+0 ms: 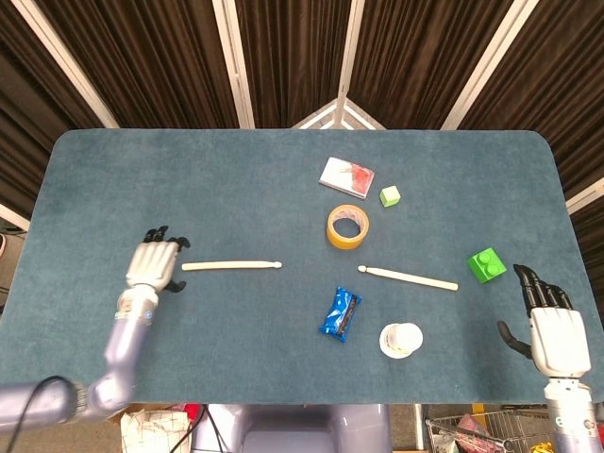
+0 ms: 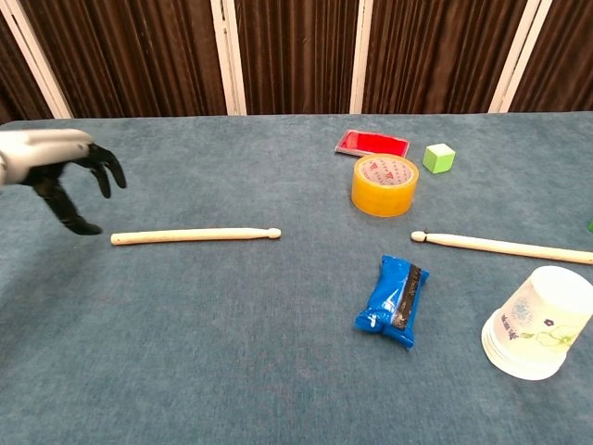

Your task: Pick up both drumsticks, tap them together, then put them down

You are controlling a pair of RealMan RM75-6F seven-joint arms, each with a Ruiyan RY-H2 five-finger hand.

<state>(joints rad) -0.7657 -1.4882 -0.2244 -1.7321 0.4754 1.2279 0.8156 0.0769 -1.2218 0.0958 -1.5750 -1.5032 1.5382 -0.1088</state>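
Your left hand (image 1: 153, 263) hangs above the counter (image 1: 189, 179), just beside the butt end of the left drumstick (image 1: 232, 266). Its fingers (image 2: 104, 165) are apart and curved downward, and they hold nothing; in the chest view they are above the stick, not touching it. Your right hand (image 1: 551, 326) is at the right near corner of the counter, fingers spread and empty.

The left drumstick lies flat, almost parallel to the near edge, with its small round tip toward the middle. Around it the blue felt-like surface is bare on all sides, so you have free room there. The right drumstick (image 1: 408, 276) also lies flat, tip toward the middle, a little slanted. It is more closed in: a yellow tape roll (image 1: 347, 226) is just behind its tip, a shiny blue packet (image 1: 340, 314) and a paper cup (image 1: 401, 340) standing on end are near in front, and a green toy brick (image 1: 486, 265) is close to its butt end.

Further back are a small light green cube (image 1: 390, 195) and a flat red and white pack (image 1: 346, 176). Both sticks are pale, smooth wood, thin and tapered.
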